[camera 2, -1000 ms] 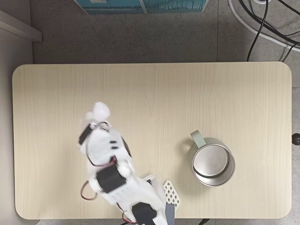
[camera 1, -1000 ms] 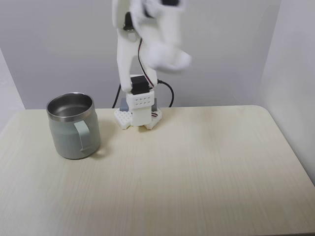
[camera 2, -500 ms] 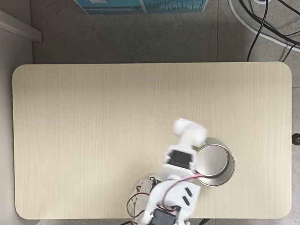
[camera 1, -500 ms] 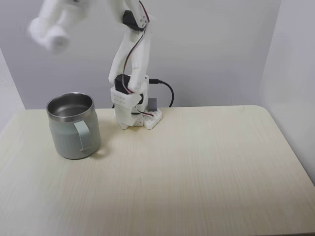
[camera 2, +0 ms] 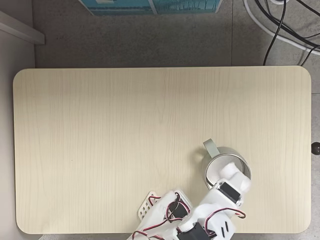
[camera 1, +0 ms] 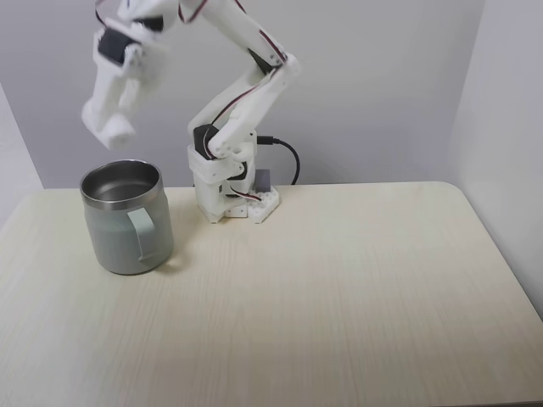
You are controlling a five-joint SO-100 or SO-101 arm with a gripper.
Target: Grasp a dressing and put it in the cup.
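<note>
The cup [camera 1: 127, 222] is a pale sage-green mug with a steel rim, standing at the table's left in the front fixed view, handle toward the camera. My gripper [camera 1: 113, 127] hangs just above its back rim, pointing down, shut on the dressing [camera 1: 120, 134], a small white roll at its tip. From above, the gripper [camera 2: 231, 173] sits over the cup's [camera 2: 211, 161] steel opening, and the roll blends with the white fingers there.
The arm's white base [camera 1: 234, 202] stands at the table's back edge beside the cup, with a black cable [camera 1: 288, 157] behind it. Pale wood table [camera 1: 339, 288] spreads to the right. A blue box [camera 2: 150, 6] and cables [camera 2: 280, 25] lie on the floor beyond it.
The arm has swung from the table's other side across to the cup, carrying the white roll, and has come down so the gripper hangs right over the cup's mouth.
</note>
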